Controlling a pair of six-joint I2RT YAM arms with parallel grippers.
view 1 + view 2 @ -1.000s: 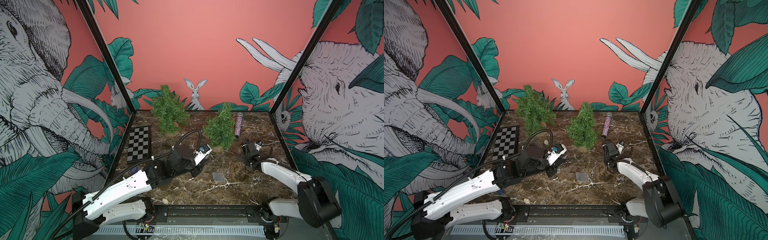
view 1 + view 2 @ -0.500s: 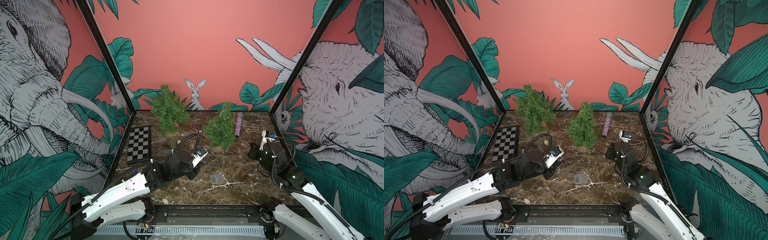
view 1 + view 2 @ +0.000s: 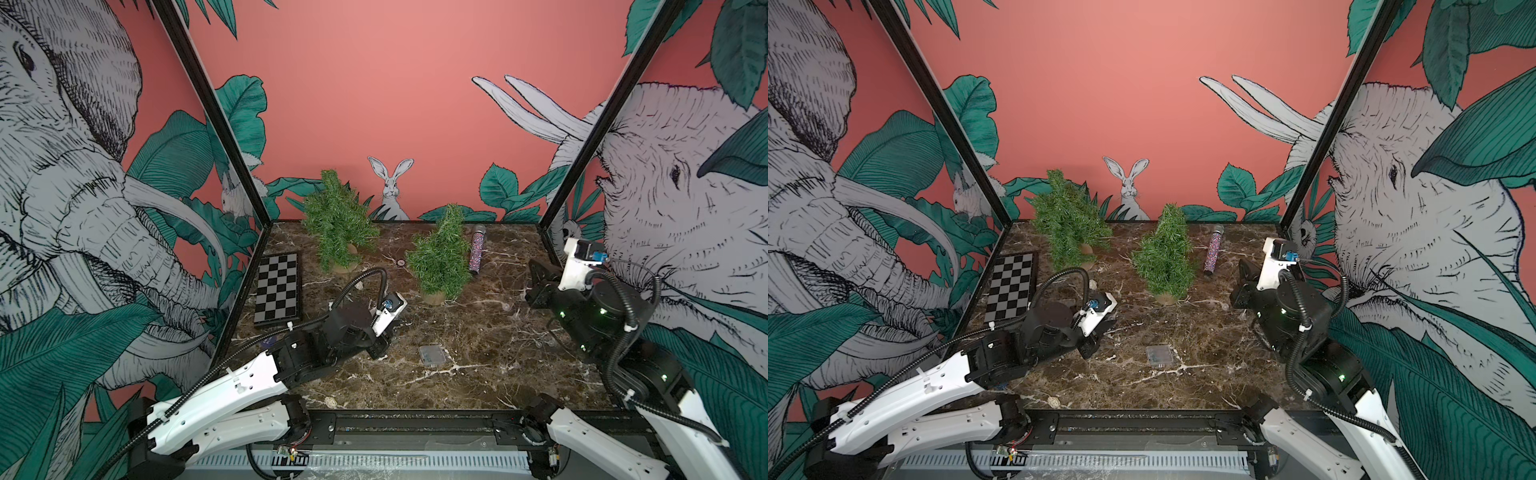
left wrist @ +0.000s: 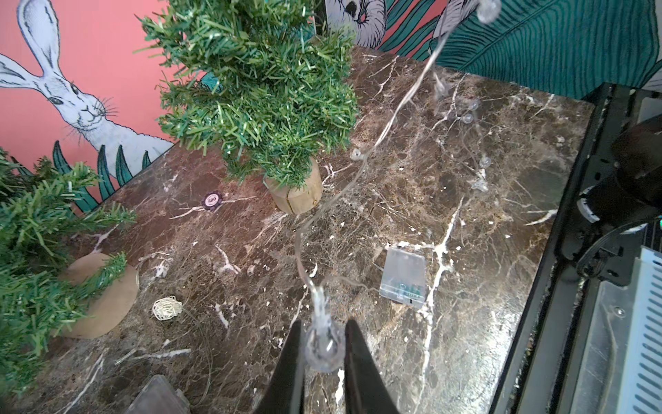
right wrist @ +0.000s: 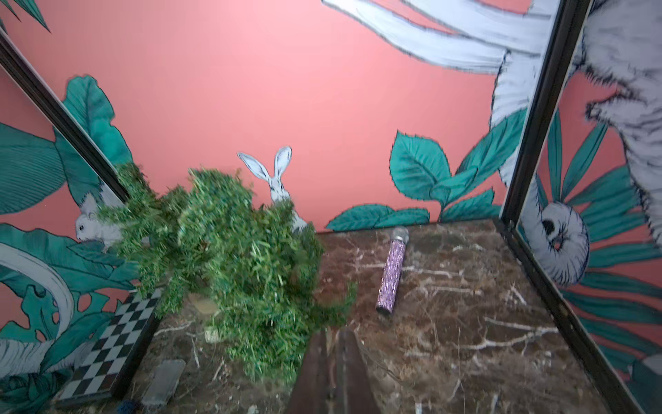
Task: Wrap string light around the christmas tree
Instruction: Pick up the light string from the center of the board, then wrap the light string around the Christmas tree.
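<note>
**Top views:** Both show two small trees upright on the marble table [image 3: 478, 386]: the centre christmas tree [image 3: 440, 257] and the far-left christmas tree [image 3: 336, 224]. No wire on either, so wrapping hasn't started and every loop is left to do. Left gripper [image 3: 379, 351] is low over the table, near-left of the centre christmas tree. Right gripper [image 3: 535, 270] is raised at the right edge, well apart from that tree. Clear battery box [image 3: 432, 355] lies flat between the arms, on the near side. Chessboard [image 3: 277, 291] at left, glitter microphone [image 3: 477, 249] just right of the centre christmas tree. The string is too thin to follow here.

**Left wrist:** Left gripper is nearly closed, fingers [image 4: 292, 358] pinching a clear bulb of the string light [image 4: 324, 346]. The wire runs from the bulb just beside the tree's wooden base [image 4: 293, 195], not around it. It then climbs off the table and out of frame. A lead seems to run to the battery box. Poker chip [image 4: 212, 200] and twine ball [image 4: 166, 308] lie loose.

**Right wrist:** Blurred. Right gripper [image 5: 333, 369] is fully closed. Can't tell if wire sits between the fingers, though the rising wire suggests it.

**Versus a second ago:** The right arm was low over the table close to the tree. Now it is lifted and swung right. The left gripper has pulled back slightly nearer. Battery box is in the same spot.
</note>
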